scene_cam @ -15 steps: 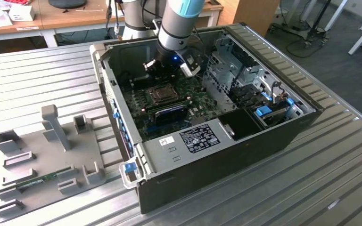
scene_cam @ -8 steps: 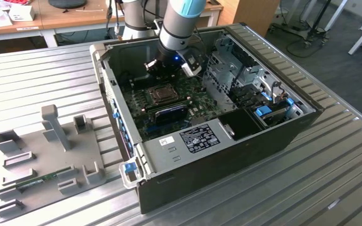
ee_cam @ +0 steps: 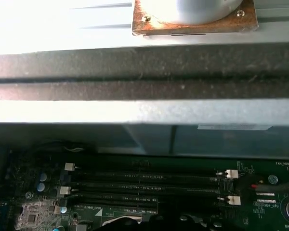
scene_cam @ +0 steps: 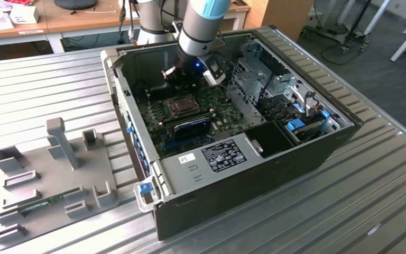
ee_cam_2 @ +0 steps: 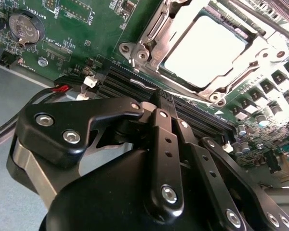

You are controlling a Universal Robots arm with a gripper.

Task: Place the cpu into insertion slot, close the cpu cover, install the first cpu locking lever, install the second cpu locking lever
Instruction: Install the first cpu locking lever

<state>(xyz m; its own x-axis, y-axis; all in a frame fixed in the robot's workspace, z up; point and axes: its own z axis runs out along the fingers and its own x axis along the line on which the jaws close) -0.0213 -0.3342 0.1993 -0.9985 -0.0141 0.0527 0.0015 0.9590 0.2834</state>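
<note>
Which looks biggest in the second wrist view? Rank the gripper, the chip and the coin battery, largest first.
1. The gripper, though it sits nearest the camera, which inflates it.
2. The chip, seated in its socket.
3. The coin battery, clearly smallest.

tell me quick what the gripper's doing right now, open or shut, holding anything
gripper: shut, nothing seen in it, its tip by the memory slots next to the cpu.

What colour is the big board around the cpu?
The motherboard is green, clearest in the second wrist view.
</note>
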